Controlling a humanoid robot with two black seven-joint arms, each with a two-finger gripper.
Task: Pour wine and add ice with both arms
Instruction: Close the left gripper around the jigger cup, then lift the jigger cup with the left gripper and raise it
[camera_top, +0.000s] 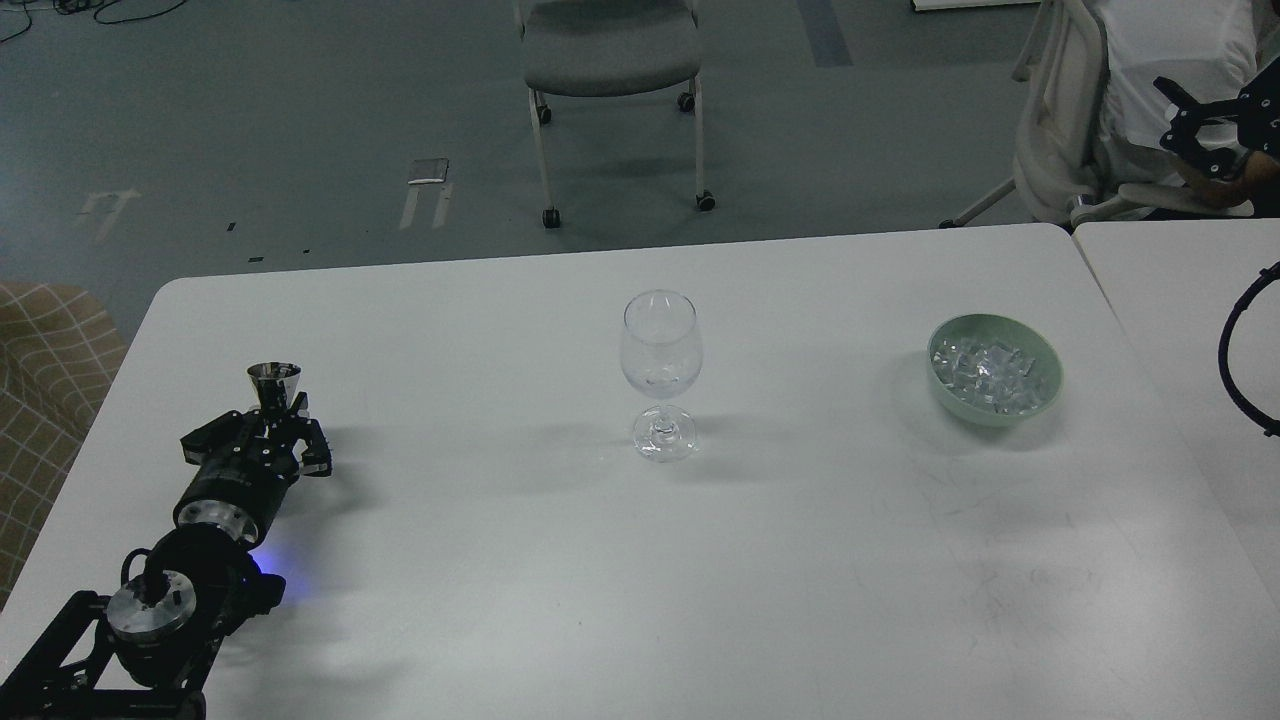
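Left gripper (272, 425): my claw at about 9 o'clock on the table, closed around a small shiny metal cup (273, 383). I hold it low on its stem so the wide mouth points up and nothing spills.

Metal cup: it stands straight up, just past my fingers. I think it is the pouring cup. I cannot see if any wine is left in it.

Left arm (190, 560): it lies low over the table (800, 560) from the 8 o'clock corner. A little blue light glows by one joint.

Wine glass (660, 372): in the middle of the table, standing up, well apart from my left claw. It sits in the middle so both arms can reach it.

Wine: I can only make out a faint bit of clear stuff low in the bowl of the glass. It is too faint to be sure.

Green bowl (994, 368): at about 3 o'clock from the glass, on my right arm's side, so that arm can get to it.

Ice (985, 368): many small clear cubes piled in the green bowl. No cube shows in the glass, so I think the ice step is not done yet.

Right gripper (1205, 125): up at about 2 o'clock, off the table, by a white chair. It is small and dark, and it is open. It holds no ice that I can see.

Next, I guess: my right arm must come down to the bowl for the ice.
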